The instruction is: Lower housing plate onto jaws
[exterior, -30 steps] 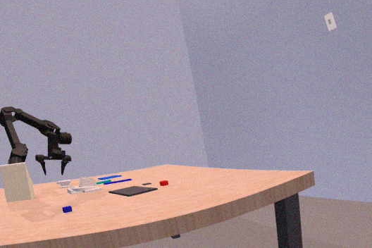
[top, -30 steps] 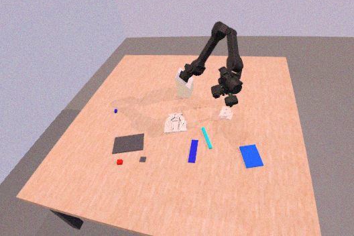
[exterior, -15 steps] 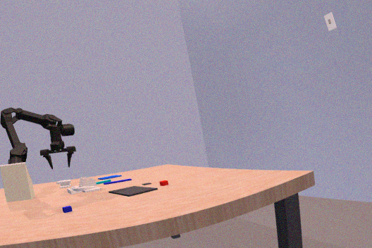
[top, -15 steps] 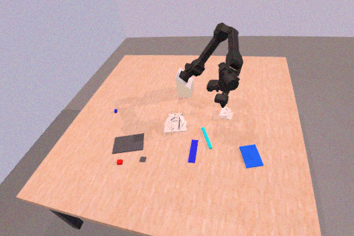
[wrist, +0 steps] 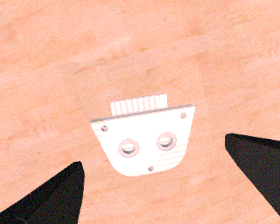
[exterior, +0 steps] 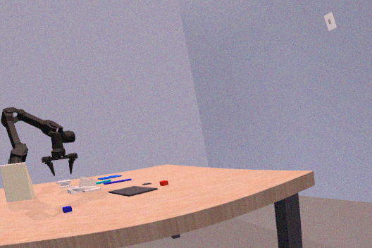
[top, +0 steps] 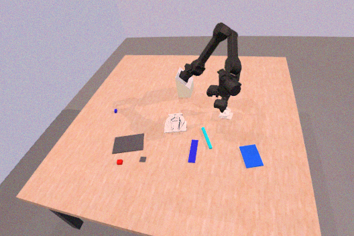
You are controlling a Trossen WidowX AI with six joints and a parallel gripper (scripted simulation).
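Note:
The white housing plate [top: 227, 115] [exterior: 64, 182] [wrist: 147, 128] rests on the table, apart from the white assembly. The wrist view shows its two ringed holes, several small holes and a ribbed block at its far edge. My gripper [top: 218, 100] [exterior: 63, 174] [wrist: 156, 155] is open and empty above the plate, with its black fingertips on either side of it in the wrist view. The white assembly with the jaws [top: 175, 123] [exterior: 84, 190] sits on the table; its jaw stubs and pins are too small to tell apart.
A cream angled holder [top: 184, 90] [exterior: 15, 184] stands behind the assembly. A cyan strip [top: 206, 137], a dark blue strip [top: 193, 151], a blue sheet [top: 251, 156], a dark grey panel [top: 129, 143], a small grey square [top: 143, 159], a red block [top: 119, 162] and a small blue block [top: 115, 110] lie around.

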